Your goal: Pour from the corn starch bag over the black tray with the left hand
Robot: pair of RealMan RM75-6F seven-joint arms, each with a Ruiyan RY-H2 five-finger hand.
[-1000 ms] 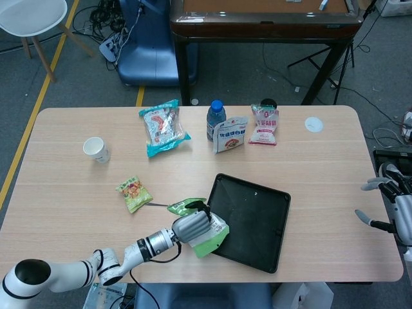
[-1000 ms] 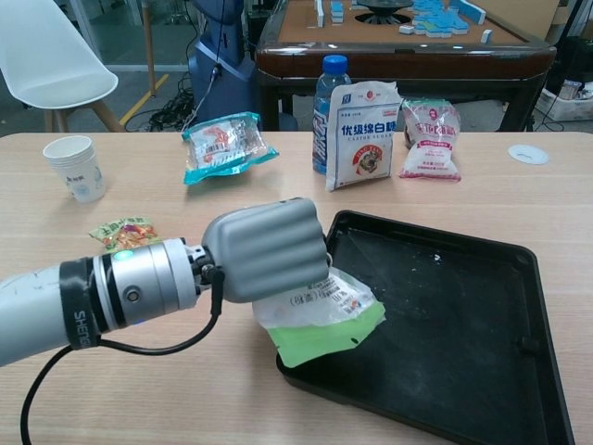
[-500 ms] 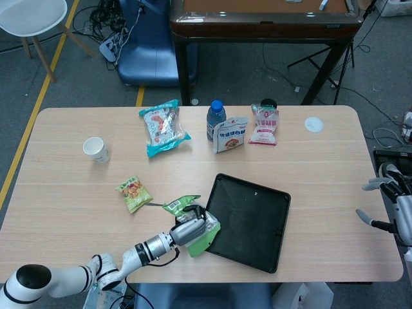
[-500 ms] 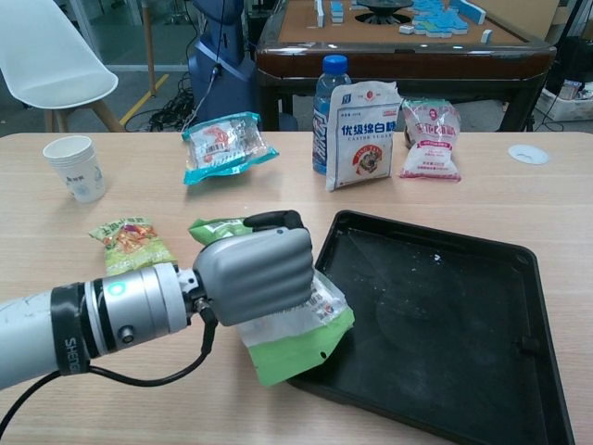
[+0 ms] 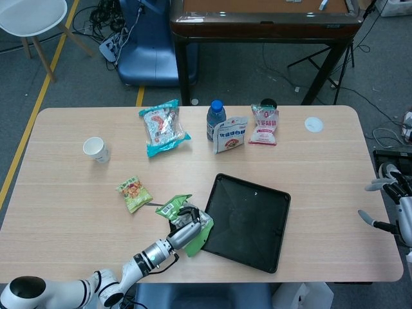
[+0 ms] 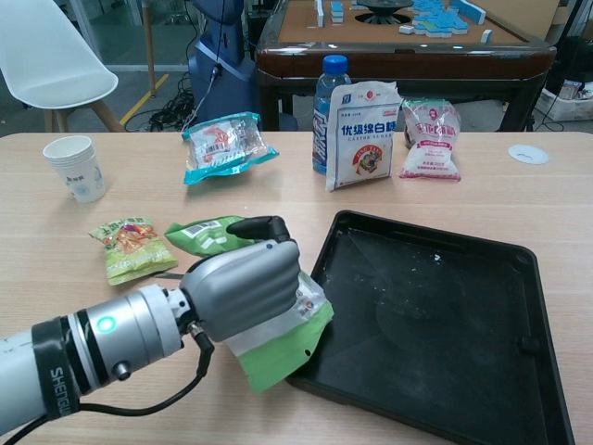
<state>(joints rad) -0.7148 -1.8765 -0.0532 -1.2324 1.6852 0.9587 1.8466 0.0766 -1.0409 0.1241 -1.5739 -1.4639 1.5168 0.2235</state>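
Observation:
My left hand (image 6: pixel 243 286) (image 5: pixel 186 230) grips the green and white corn starch bag (image 6: pixel 283 343) (image 5: pixel 174 206), fingers wrapped around its middle. The bag lies low over the table, one end reaching the near left edge of the black tray (image 6: pixel 445 324) (image 5: pixel 252 219). A few white specks show on the tray floor. My right hand (image 5: pixel 394 205) hangs off the table's right edge in the head view, fingers apart and holding nothing.
A small green snack pack (image 6: pixel 128 247) lies left of the held bag. At the back stand a paper cup (image 6: pixel 75 167), a teal snack bag (image 6: pixel 222 144), a water bottle (image 6: pixel 331 93), a white sugar bag (image 6: pixel 363 120) and a pink bag (image 6: pixel 429 137).
My left hand has drawn back to the left with the bag. The bag was over the tray's corner a second ago and has moved left, still overlapping the tray's edge.

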